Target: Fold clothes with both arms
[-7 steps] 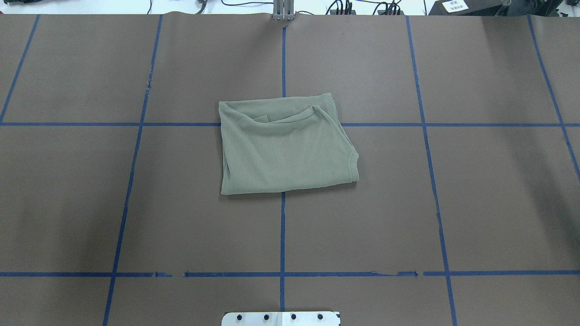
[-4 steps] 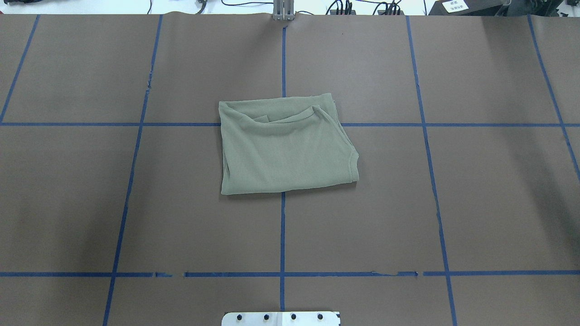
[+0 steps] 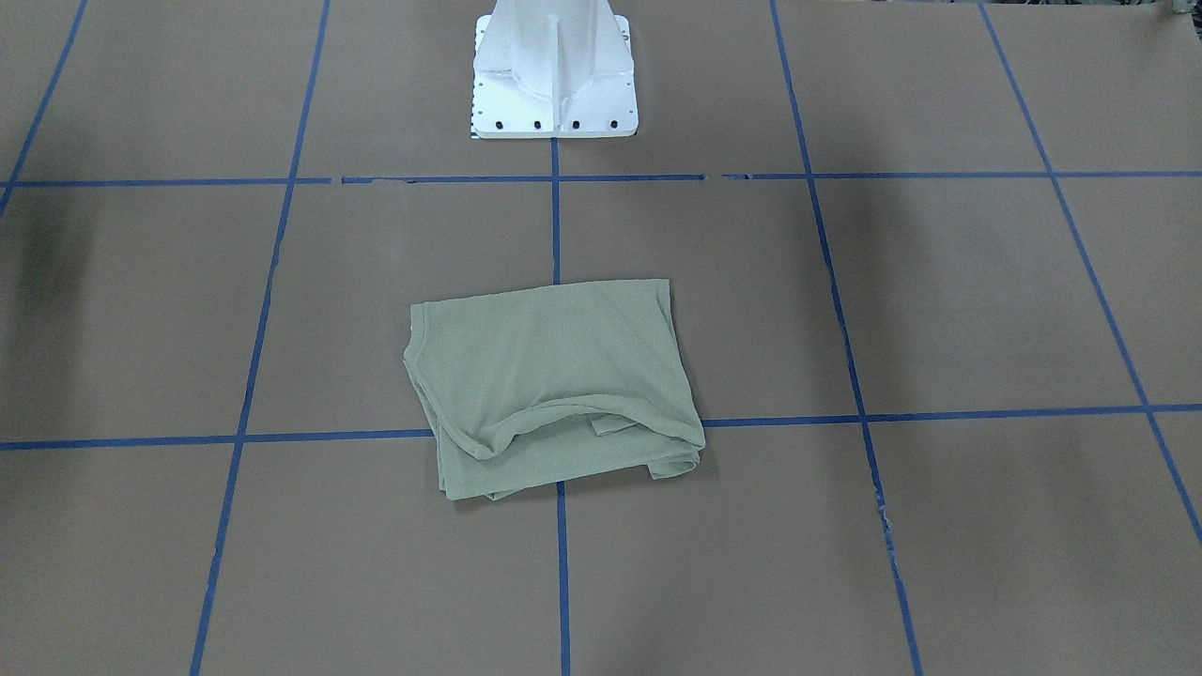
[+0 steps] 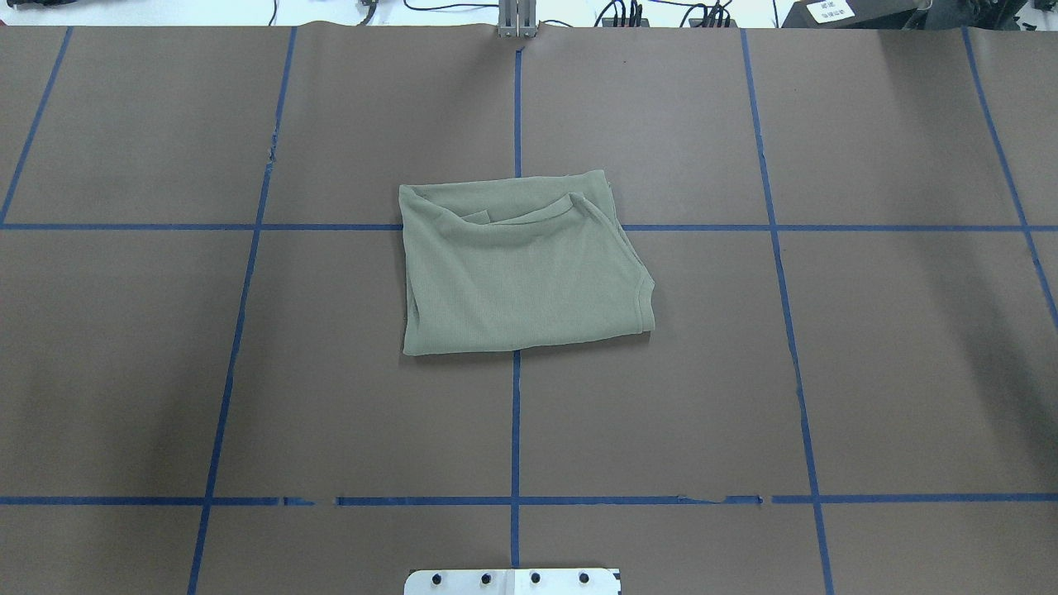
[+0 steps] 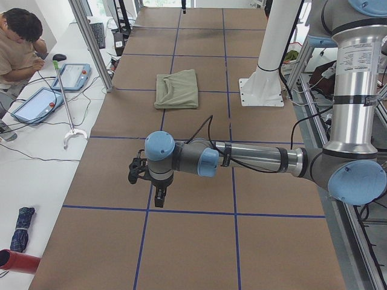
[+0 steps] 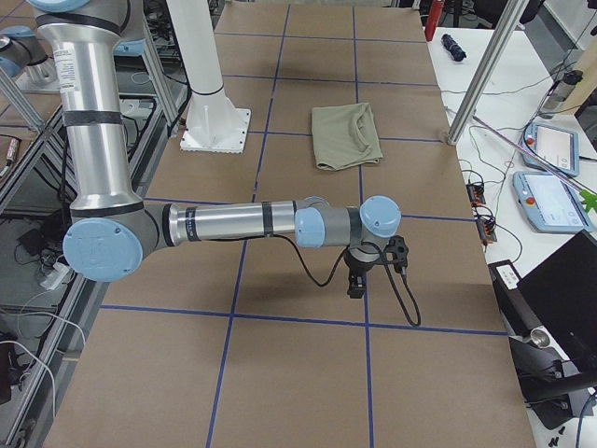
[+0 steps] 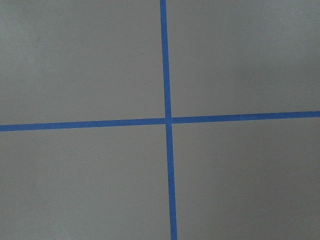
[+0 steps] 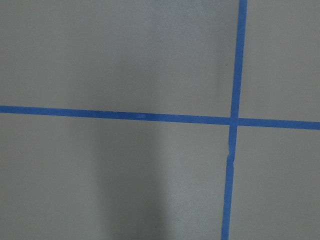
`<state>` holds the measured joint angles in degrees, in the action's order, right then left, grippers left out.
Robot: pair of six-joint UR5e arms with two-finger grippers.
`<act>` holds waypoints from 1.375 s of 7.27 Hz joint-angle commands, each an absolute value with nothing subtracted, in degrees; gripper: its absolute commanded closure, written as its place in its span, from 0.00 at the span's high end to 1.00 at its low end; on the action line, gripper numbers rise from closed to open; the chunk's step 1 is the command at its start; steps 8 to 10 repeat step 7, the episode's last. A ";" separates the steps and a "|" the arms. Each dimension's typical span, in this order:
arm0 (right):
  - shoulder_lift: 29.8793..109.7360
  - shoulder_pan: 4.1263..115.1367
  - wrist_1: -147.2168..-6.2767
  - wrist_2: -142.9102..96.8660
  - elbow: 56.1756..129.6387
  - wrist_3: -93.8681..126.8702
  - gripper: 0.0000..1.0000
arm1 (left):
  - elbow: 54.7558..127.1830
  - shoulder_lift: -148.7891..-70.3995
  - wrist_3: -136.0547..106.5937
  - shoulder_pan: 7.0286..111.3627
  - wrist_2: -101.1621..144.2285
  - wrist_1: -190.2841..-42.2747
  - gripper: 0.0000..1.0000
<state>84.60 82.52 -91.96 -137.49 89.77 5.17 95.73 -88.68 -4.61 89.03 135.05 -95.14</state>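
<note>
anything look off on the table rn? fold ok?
Shirt is folded but not square: the edge on the robot's right slants outward toward the robot, and the far edge is bunched with loose layers showing. Blue tape line nearest the robot has small gaps. Nothing else stands out.

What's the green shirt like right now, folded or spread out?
Folded: the shirt lies as a compact layered rectangle, no sleeves sticking out.

Bench (image 4: 331, 372) w/ brown paper cover, blue tape grid (image 4: 516, 413) across it. White pedestal base (image 3: 554, 75) on centre tape line. White side desk (image 5: 36, 169): person (image 5: 18, 42) seated, 2 tablets (image 5: 72, 75), hook-ended pole (image 5: 64, 98), folded umbrella (image 5: 22, 228), red cylinder (image 5: 18, 263) nr corner.
</note>
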 commanded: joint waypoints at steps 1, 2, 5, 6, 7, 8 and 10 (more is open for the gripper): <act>84.38 82.00 -91.76 -137.29 89.21 4.83 1.00 | 94.84 -88.68 -4.48 89.03 135.09 -95.01 1.00; 84.11 81.65 -91.76 -137.20 88.86 4.83 1.00 | 94.75 -88.42 -4.48 89.03 135.17 -94.84 1.00; 83.94 81.39 -91.76 -137.11 88.86 4.75 1.00 | 93.53 -87.98 -4.48 89.03 135.26 -94.83 1.00; 83.94 81.39 -91.76 -137.11 88.86 4.75 1.00 | 93.69 -87.98 -4.48 89.03 135.35 -94.75 1.00; 83.94 81.39 -91.76 -137.20 88.94 4.75 1.00 | 93.26 -88.07 -4.40 89.03 135.44 -94.83 1.00; 83.94 81.39 -91.76 -137.20 88.94 4.75 1.00 | 93.26 -88.07 -4.40 89.03 135.44 -94.83 1.00; 83.94 81.39 -91.76 -137.20 88.94 4.75 1.00 | 93.26 -88.07 -4.40 89.03 135.44 -94.83 1.00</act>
